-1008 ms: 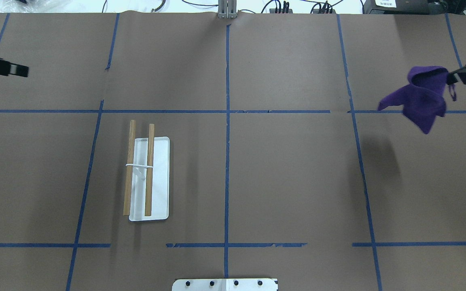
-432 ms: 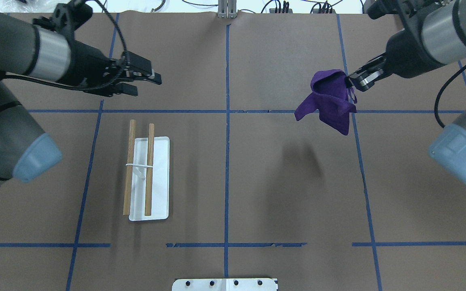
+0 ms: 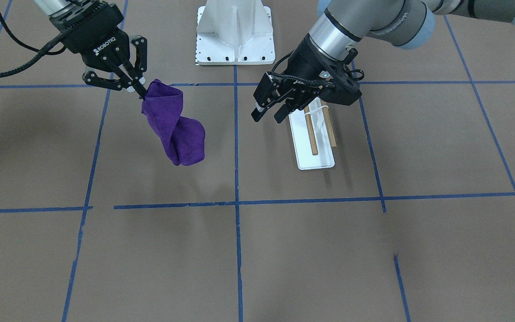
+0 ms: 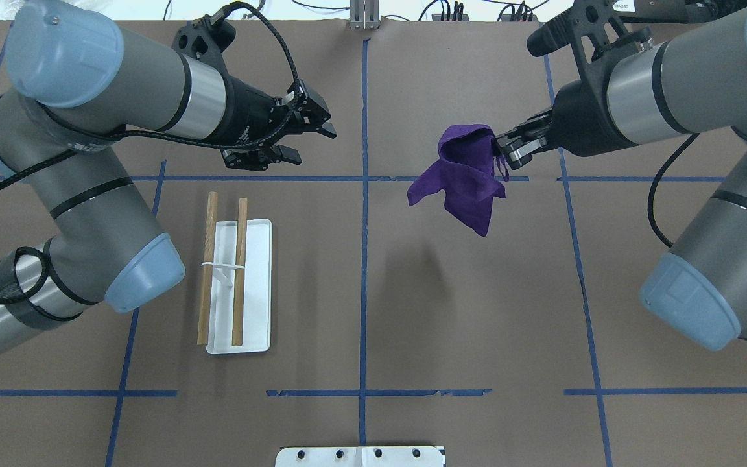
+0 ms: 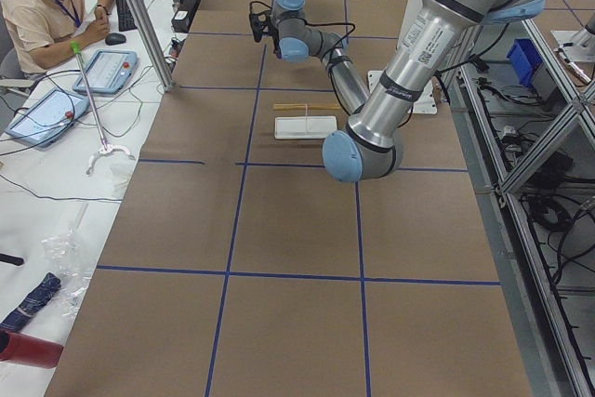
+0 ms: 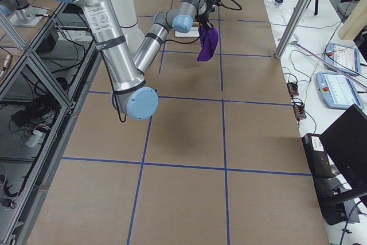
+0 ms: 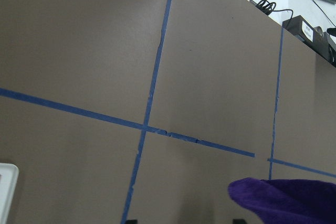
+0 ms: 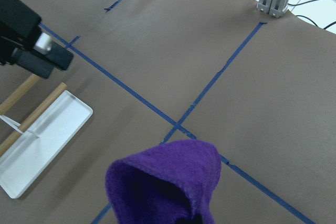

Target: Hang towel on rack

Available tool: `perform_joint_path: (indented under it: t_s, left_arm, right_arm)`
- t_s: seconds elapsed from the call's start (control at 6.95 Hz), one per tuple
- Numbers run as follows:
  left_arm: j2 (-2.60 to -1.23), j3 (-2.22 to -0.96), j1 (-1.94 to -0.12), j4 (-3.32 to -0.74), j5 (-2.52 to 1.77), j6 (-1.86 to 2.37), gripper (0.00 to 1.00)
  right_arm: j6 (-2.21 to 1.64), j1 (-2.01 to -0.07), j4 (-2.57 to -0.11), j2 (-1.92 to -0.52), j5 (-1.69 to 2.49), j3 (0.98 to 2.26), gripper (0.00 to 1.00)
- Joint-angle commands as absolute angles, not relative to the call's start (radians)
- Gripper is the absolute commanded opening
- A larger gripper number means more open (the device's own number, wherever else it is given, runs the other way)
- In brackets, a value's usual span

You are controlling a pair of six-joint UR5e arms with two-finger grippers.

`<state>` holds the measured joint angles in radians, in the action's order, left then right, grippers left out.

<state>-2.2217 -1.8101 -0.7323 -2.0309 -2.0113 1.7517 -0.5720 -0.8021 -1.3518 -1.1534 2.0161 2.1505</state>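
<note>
The purple towel (image 4: 461, 181) hangs bunched above the table, right of centre, and also shows in the front view (image 3: 175, 125). My right gripper (image 4: 500, 144) is shut on its top corner (image 3: 139, 91). My left gripper (image 4: 312, 144) is open and empty, in the air just beyond the rack's far end, its fingers pointing toward the towel; the front view (image 3: 267, 115) shows it too. The rack (image 4: 239, 272), two wooden dowels on a white bracket over a flat white base (image 4: 258, 292), stands on the table's left half and nothing hangs on it. The towel's edge shows in the left wrist view (image 7: 286, 203).
A large white bolted pedestal (image 3: 235, 31) stands at the robot's edge of the table. Blue tape lines grid the brown table cover. An aluminium post (image 4: 364, 16) stands at the far edge. An operator (image 5: 46, 6) sits beside the table.
Both arms have swung in toward the table's centre. My right gripper has carried the towel leftward. My left gripper has moved rightward, to beyond the rack's far end.
</note>
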Motion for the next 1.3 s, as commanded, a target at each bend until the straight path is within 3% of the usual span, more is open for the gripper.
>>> perform_joint_path:
  t_s: [0.0, 0.43, 1.15]
  left_arm:
    - [-2.285, -1.761, -0.692, -2.025, -1.988, 1.859, 0.69]
    - [-2.362, -1.669, -0.638, -2.026, -1.945, 1.908, 0.69]
    - [-2.352, -1.686, -0.637, -1.987, -1.959, 1.891, 0.76]
  right_arm:
    - [-0.601, -0.759, -1.331, -1.119, 1.98, 2.171, 0.0]
    - [-0.604, -0.758, -1.328, -1.077, 1.98, 2.169, 0.0]
    - [-0.603, -0.762, -1.272, -1.071, 1.929, 2.16, 0.0]
